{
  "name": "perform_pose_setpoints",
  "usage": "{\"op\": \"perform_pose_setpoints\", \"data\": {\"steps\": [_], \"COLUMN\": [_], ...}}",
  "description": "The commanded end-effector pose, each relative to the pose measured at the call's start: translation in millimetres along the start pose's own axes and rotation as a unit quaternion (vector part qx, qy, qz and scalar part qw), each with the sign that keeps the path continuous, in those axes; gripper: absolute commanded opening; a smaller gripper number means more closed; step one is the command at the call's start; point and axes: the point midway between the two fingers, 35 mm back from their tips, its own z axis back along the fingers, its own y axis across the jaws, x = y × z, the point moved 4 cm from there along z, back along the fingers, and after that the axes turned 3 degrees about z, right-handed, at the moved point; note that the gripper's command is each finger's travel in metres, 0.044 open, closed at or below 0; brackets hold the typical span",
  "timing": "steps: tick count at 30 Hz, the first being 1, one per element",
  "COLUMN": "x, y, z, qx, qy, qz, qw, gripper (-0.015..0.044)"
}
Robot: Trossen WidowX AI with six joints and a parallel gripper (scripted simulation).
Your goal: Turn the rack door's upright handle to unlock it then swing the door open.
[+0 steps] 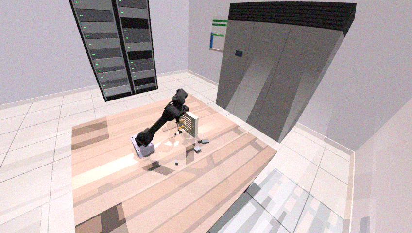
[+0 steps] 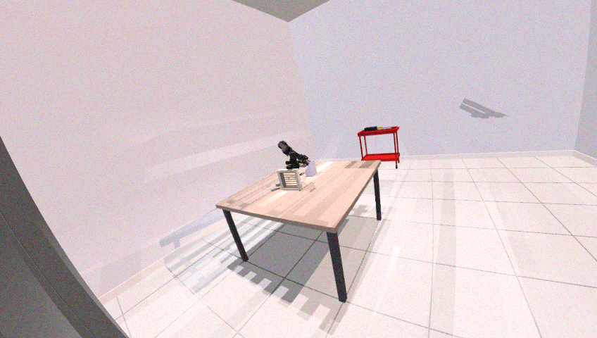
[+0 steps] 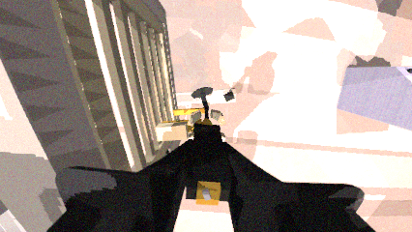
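The small cream rack frame [image 1: 196,128] [image 2: 281,179] stands upright on the table [image 1: 173,199] [image 2: 335,192]. Its slatted door [image 1: 191,122] [image 3: 137,58] faces the arm's base and looks closed against the frame. My gripper [image 3: 207,145] points down just in front of the door and is shut on the upright handle [image 3: 208,193]. The handle's orange-and-black top shows between the fingers in the wrist view. The fingers hide most of the handle, so its exact turn is hard to tell. An orange latch part [image 3: 186,112] shows low by the door.
Two grey blocks [image 1: 205,141] [image 1: 197,149] lie beside the frame, and a small dark block [image 1: 176,163] lies farther off. A black disc-shaped part [image 3: 202,93] shows below the handle. The arm's pale base [image 1: 145,150] [image 2: 311,168] [image 3: 374,97] stands across from the door.
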Motion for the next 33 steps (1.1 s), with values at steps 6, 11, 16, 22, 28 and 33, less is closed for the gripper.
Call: {"op": "perform_pose_setpoints", "data": {"steps": [6,11,16,22,28,33], "x": [4.2,6.7,10.4,17.0,26.7,35.9], "y": [-7.0,-11.3,-17.1,-26.6,-37.5,-45.4], "z": [0.2,0.2,0.1,0.1,-0.1,-0.1], "qx": [0.0,0.0,0.0,-0.001,-0.001,-0.001], "qy": [-0.001,-0.001,-0.001,-0.001,-0.001,-0.001], "qz": [0.094,0.148,0.202,0.266,0.325,0.368], "qw": [0.996,0.989,0.979,0.964,0.946,0.93], "gripper": [0.0014,0.0014,0.0014,0.0014,0.0014,0.0014]}}
